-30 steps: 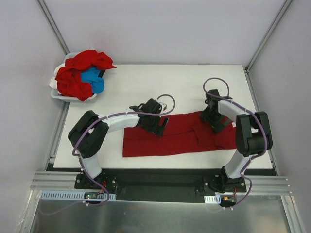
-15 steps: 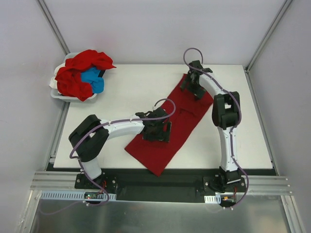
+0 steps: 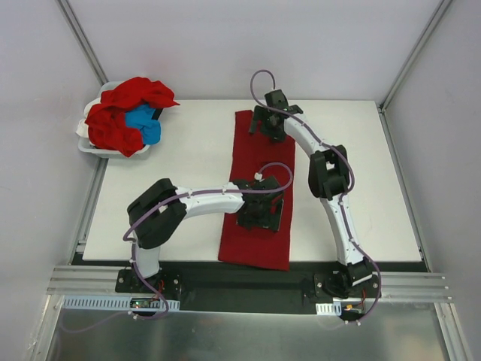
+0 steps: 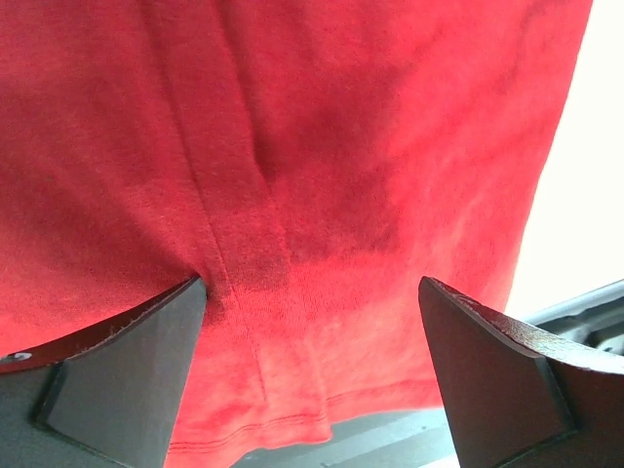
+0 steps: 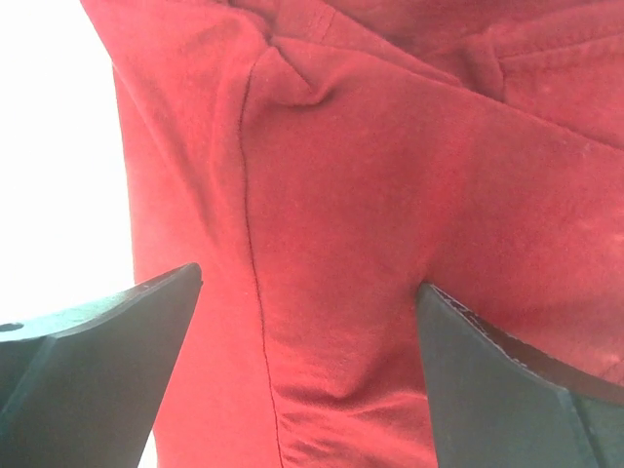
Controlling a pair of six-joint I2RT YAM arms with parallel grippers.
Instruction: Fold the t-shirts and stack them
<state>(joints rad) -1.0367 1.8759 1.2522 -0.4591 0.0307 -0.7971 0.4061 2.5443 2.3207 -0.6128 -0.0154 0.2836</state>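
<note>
One deep-red t-shirt point(image 3: 248, 162) lies folded into a long narrow strip on the white table point(image 3: 173, 158), running from the far edge to the near edge. My left gripper point(image 3: 261, 214) rests open on its near part, and the cloth point(image 4: 322, 146) fills the space between the fingers, with the hem point(image 4: 253, 424) just below. My right gripper point(image 3: 267, 126) is open on the strip's far end, its fingers spread over a seam and wrinkles point(image 5: 292, 88). Neither gripper pinches the cloth. More red t-shirts point(image 3: 120, 113) and a bright blue one point(image 3: 143, 124) are heaped at the far left.
The heap sits in a white basket point(image 3: 84, 143) at the table's far-left corner. The strip's near end reaches the table's front edge, next to the metal rail point(image 3: 225, 282). Grey enclosure walls and slanted posts stand on both sides.
The red strip has swung from lying crosswise to lying lengthwise. My right gripper swept from the right side to the far middle. My left gripper shifted right and nearer. Both stayed open.
</note>
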